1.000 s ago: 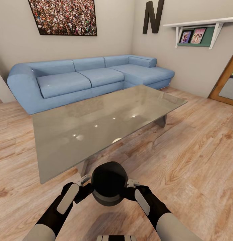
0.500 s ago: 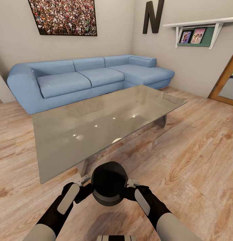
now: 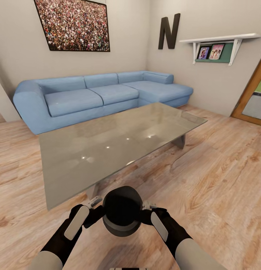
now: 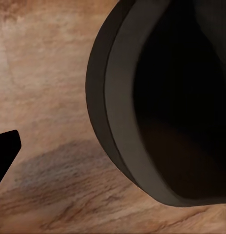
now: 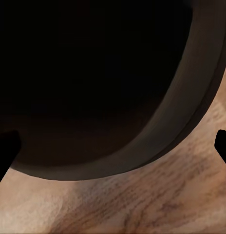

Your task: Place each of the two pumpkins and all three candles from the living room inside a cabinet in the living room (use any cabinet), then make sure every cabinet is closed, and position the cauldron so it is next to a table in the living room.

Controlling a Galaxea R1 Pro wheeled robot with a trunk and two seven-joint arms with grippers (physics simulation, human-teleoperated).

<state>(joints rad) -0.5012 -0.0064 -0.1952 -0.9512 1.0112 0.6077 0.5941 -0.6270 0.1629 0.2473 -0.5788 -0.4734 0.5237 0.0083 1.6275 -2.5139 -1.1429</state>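
Floor (image 3: 220, 176): pale wood-grain planks, directly below both grippers, matte, hard. Sofa (image 3: 104, 92): blue fabric L-shape, soft rounded cushions, far ahead of the grippers beyond the table. Table (image 3: 108, 146): glossy grey reflective slab top, chunky grey curved legs, its near edge just ahead of the grippers and slightly above them.

Cauldron (image 3: 122, 210): round matte black pot, wide mouth, thick rim, squeezed between the two grippers, held off the floor, mouth tipped toward the camera. It's near the table's front edge but not yet set down. Left wrist view shows its thick grey-black rim (image 4: 118, 112) close up over floor; right wrist view shows the dark interior and rim (image 5: 191, 97).

Left gripper (image 3: 93, 204): pressed on the cauldron's left side; one dark fingertip (image 4: 5, 151) visible, spread can't be judged. Right gripper (image 3: 146, 206): pressed on the right side, fingertips wide apart at the frame edges (image 5: 222, 144); looks like a two-arm squeeze, not a pinch.

Risks, my read:
- smooth round wall plus side pressure only, so it could slip and drop if either arm eases off
- tilted mouth means it could land on its side and roll
- moving forward at this height could knock the rim into the table edge or leg
- releasing too far back leaves it not counted as next to the table
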